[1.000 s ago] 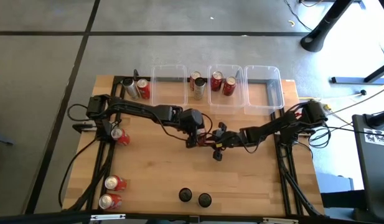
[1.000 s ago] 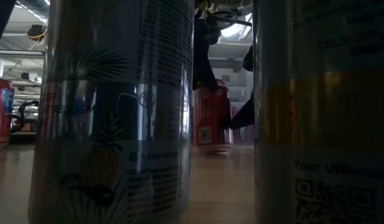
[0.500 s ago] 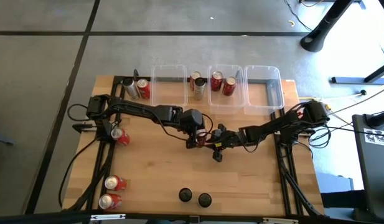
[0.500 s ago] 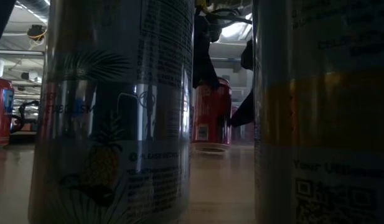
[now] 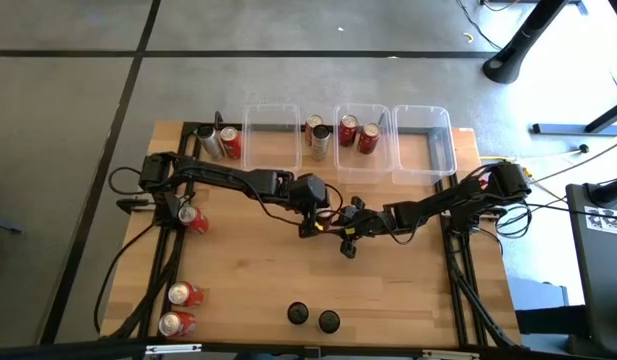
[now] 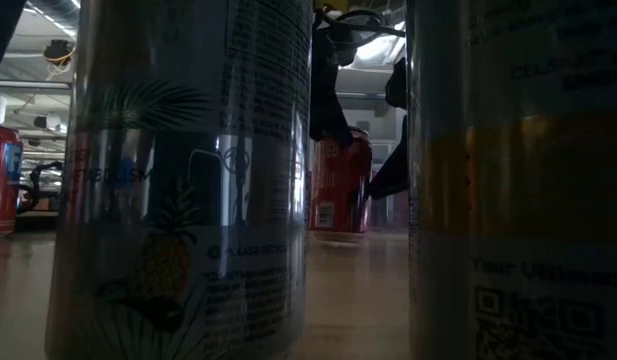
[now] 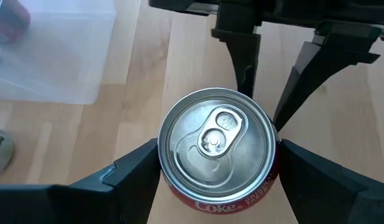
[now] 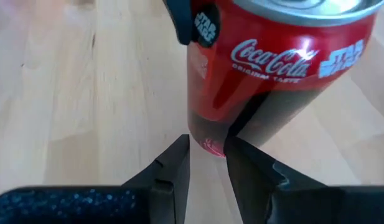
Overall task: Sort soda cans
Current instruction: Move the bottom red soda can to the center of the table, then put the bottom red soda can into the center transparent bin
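Note:
A red soda can point(image 5: 330, 222) with a silver top point(image 7: 215, 138) is at the table's middle, between both grippers. My left gripper point(image 5: 316, 217) comes from the left and is shut on it. My right gripper point(image 5: 346, 229) reaches in from the right. It is open by a narrow gap point(image 8: 207, 155), with its fingertips just in front of the can's lower edge point(image 8: 207, 144); whether they touch it I cannot tell. In the low view the can point(image 6: 338, 185) shows between two near cans. My left gripper pinches the red can between its two fingers point(image 7: 139, 171), one on each side of the upper wall point(image 7: 274, 179) just under the rim. The fingers come from above, pointing down. The can sits slightly tilted, with its base point(image 6: 338, 236) a little off the table.
Clear bins point(image 5: 270, 150) along the far edge hold red cans point(image 5: 348, 130). Two cans point(image 5: 218, 142) stand at the far left and one point(image 5: 191, 215) by the left arm. Two red cans point(image 5: 180, 308) stand near left. Two black cans point(image 5: 313, 317) stand at the near edge.
The red can in my left gripper has risen a little off the table and tipped slightly. My right gripper has crept a short way toward the can, staying open.

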Robot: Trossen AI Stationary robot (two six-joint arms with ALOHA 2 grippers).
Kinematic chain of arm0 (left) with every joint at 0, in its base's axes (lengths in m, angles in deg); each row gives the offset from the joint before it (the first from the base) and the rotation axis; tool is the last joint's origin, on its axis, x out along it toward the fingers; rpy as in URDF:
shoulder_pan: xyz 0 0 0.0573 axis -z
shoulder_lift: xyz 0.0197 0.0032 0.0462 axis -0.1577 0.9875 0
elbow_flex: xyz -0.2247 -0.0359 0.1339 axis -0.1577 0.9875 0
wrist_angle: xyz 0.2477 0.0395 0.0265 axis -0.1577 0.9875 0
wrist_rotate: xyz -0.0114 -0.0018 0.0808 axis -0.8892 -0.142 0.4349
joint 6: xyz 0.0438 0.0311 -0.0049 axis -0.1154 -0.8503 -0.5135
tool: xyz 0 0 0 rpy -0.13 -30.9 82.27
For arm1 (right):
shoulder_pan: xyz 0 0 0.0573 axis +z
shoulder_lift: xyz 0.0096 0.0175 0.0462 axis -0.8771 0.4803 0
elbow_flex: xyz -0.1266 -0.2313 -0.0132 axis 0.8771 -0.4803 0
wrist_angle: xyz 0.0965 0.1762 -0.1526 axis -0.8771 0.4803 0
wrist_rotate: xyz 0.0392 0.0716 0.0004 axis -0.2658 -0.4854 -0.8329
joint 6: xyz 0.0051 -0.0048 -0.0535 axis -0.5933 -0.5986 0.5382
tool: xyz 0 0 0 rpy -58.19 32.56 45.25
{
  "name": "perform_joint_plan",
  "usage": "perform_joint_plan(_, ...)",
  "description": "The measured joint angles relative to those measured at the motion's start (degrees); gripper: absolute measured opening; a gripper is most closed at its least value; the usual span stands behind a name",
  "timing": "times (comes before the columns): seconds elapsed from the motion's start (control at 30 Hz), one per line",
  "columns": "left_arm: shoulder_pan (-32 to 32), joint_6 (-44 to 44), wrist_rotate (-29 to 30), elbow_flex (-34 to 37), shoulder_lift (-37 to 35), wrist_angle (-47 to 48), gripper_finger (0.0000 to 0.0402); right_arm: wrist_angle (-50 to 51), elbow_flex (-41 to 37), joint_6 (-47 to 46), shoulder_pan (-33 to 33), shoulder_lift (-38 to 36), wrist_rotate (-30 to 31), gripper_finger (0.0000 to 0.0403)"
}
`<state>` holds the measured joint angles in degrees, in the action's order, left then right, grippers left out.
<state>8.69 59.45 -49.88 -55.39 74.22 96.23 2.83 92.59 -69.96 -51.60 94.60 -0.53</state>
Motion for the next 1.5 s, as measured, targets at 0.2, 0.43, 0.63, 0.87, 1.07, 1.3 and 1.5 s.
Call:
perform_joint_plan(0.2,0.0,0.1,-0.1,-0.1,0.0,-0.5,0.0325,-0.5,0.0,0.0,0.0,0.0,0.2,0.0126)
perform_joint_plan(0.43,0.0,0.0,-0.1,-0.2,-0.1,-0.1,0.035,-0.5,0.1,0.0,0.0,-0.1,-0.2,0.0211)
perform_joint_plan(0.63,0.0,0.7,-0.1,-0.2,-2.9,2.9,0.0348,1.7,0.1,-0.2,0.0,-4.2,-2.9,0.0255)
perform_joint_plan(0.87,0.0,0.7,1.4,-0.2,-11.8,9.4,0.0347,4.0,0.1,0.0,0.0,-12.1,-2.8,0.0264)
perform_joint_plan(1.07,0.0,1.8,3.5,-0.1,-16.0,18.0,0.0347,-1.0,0.1,0.0,0.0,-14.1,-1.9,0.0264)
perform_joint_plan(1.3,2.8,3.6,4.3,2.8,-16.3,20.1,0.0347,-4.9,0.0,0.2,0.0,-13.5,1.6,0.0264)
perform_joint_plan(1.5,5.2,4.5,4.0,10.1,-17.2,12.9,0.0347,-6.7,0.0,0.0,0.0,-13.5,10.4,0.0317)
